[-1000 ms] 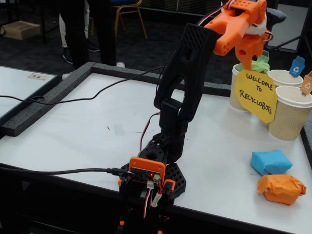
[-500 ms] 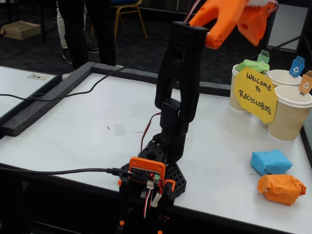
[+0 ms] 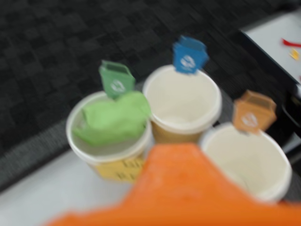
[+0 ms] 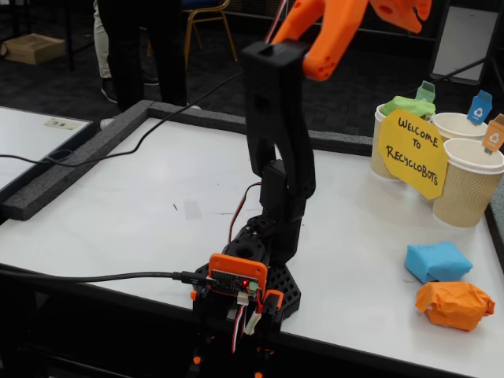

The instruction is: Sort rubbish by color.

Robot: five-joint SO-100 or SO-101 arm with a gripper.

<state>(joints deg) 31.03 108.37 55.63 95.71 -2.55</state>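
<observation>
Green lump (image 3: 113,121) sits in green-tagged cup (image 3: 82,150); one sort done. Blue lump (image 4: 438,261) and orange lump (image 4: 455,304) lie on table (image 4: 142,213), near front right in fixed view. Gripper (image 4: 398,9) raised high, mostly out of frame; empty, but cannot tell jaw opening. Next, you swing down to blue lump, jaws wide.

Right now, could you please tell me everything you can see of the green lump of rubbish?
The green lump is crumpled, paper-looking and pale green. It sits in the cup with the green tag, resting on the rim and sticking up above it, leaning against that tag. Nothing grips it. In the fixed view it shows above the yellow sign, apart from the blue and orange lumps on the table.
</observation>
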